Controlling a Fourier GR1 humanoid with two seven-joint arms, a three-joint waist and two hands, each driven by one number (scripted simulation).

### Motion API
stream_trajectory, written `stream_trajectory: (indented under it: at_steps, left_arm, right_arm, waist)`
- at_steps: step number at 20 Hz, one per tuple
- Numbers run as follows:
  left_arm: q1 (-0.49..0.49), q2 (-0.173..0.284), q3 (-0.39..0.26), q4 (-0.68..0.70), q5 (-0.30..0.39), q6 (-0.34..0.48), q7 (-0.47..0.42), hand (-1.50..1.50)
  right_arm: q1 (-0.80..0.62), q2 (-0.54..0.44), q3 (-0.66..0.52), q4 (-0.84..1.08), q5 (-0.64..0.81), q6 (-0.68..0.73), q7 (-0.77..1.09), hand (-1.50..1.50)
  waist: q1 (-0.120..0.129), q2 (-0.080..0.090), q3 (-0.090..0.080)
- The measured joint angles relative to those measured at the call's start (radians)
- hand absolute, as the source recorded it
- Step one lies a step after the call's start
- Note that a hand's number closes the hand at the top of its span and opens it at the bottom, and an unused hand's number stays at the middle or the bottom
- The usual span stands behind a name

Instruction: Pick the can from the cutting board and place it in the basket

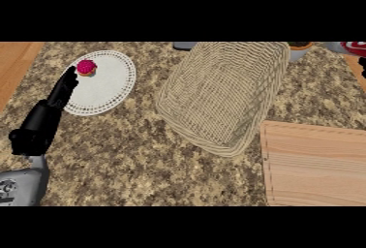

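Note:
The wooden cutting board (314, 164) lies at the lower right with nothing on it. The wicker basket (221, 92) stands in the middle of the counter, and what shows of its inside holds nothing. At the top right corner a red and white object (355, 47), possibly the can, is cut off by the edge. Just below it a dark sliver (363, 68) at the right edge may be my right hand; too little shows to tell. My left hand (50, 114) rests open at the left, fingers straight, pointing towards a white plate.
A white lacy plate (107, 87) at the upper left carries a small pink-topped cupcake (86, 67). A grey object (184, 45) and an orange-rimmed pot (300, 48) stand behind the basket. Wooden floor (14, 63) borders the counter's left edge.

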Motion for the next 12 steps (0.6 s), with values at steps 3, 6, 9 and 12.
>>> stream_trajectory:
  at_steps: [3, 6, 9, 12]
  left_arm:
    - [0.001, -0.004, -0.006, -0.007, 0.001, -0.006, 0.002, 0.00]
    - [-0.009, 0.003, 0.003, -0.004, 0.008, -0.015, 0.007, 0.00]
    - [-0.029, 0.009, 0.013, 0.020, 0.012, -0.020, 0.004, 0.00]
    - [-0.025, 0.000, 0.010, 0.033, 0.008, -0.018, -0.009, 0.00]
  right_arm:
    - [-0.135, 0.013, 0.050, 0.040, -0.015, 0.041, 0.114, 1.50]
    - [-0.260, 0.040, 0.108, 0.120, -0.007, 0.056, 0.190, 1.50]
    - [-0.354, 0.080, 0.148, 0.210, 0.011, 0.043, 0.234, 1.50]
    - [-0.428, 0.114, 0.161, 0.316, 0.022, 0.028, 0.253, 1.50]
  waist:
    - [0.005, 0.001, 0.000]
    - [0.010, 0.002, 0.000]
    - [0.009, 0.004, 0.000]
    - [0.011, 0.005, 0.001]
